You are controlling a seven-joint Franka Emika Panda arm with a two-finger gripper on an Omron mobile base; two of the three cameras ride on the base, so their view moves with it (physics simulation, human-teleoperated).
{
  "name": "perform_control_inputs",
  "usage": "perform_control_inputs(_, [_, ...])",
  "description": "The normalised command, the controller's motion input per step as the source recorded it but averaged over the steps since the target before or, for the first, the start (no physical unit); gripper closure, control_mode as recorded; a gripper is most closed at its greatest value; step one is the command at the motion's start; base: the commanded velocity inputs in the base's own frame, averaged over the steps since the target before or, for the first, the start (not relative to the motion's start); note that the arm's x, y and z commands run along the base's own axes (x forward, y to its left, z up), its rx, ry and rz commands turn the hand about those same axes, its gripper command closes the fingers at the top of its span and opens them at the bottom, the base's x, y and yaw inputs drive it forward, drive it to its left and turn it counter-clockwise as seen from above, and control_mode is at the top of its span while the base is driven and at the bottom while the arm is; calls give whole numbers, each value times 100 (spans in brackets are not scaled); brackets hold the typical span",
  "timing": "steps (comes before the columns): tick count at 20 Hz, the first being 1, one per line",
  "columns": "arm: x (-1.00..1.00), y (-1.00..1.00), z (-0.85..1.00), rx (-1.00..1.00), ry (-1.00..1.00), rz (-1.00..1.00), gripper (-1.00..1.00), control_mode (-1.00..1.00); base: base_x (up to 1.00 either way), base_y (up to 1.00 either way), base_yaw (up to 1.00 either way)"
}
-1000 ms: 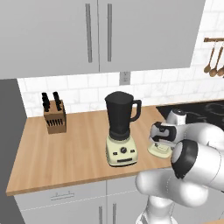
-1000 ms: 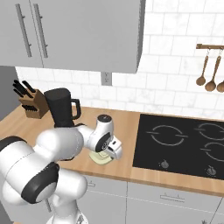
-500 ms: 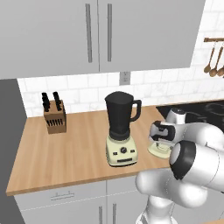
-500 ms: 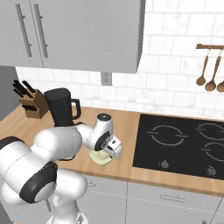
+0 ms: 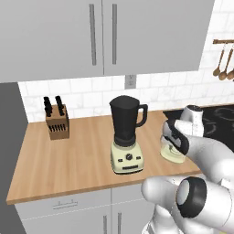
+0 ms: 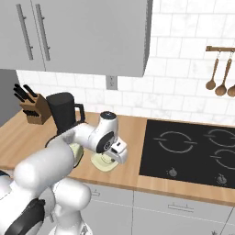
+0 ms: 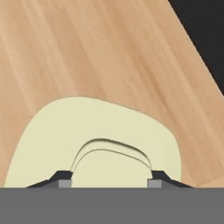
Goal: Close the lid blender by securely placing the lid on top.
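Just above the wooden tabletop (image 5: 68,155) hangs the pale cream round lid (image 7: 100,140); pincer (image 7: 109,181) clamps its knob. Placing onto the open black blender jar (image 5: 125,121) remains.

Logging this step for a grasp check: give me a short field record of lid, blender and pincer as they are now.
lid: just above the wooden counter, between blender and hob
blender: upright, jar open, no lid on
pincer: fingertips either side of the lid's raised knob, shut on it
lifted: slightly
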Motion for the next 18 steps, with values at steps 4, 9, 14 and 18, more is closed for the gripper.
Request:
perform_control_inputs(4, [-54,4,100,0,-3,-2,100,-100,0,0,0])
perform_control_inputs(9, [-73,17,100,0,-11,-2,100,-100,0,0,0])
perform_control_inputs(14, [-76,18,100,0,-20,0,100,-100,0,0,0])
perform_control_inputs(18, [-52,25,100,0,-14,0,100,-100,0,0,0])
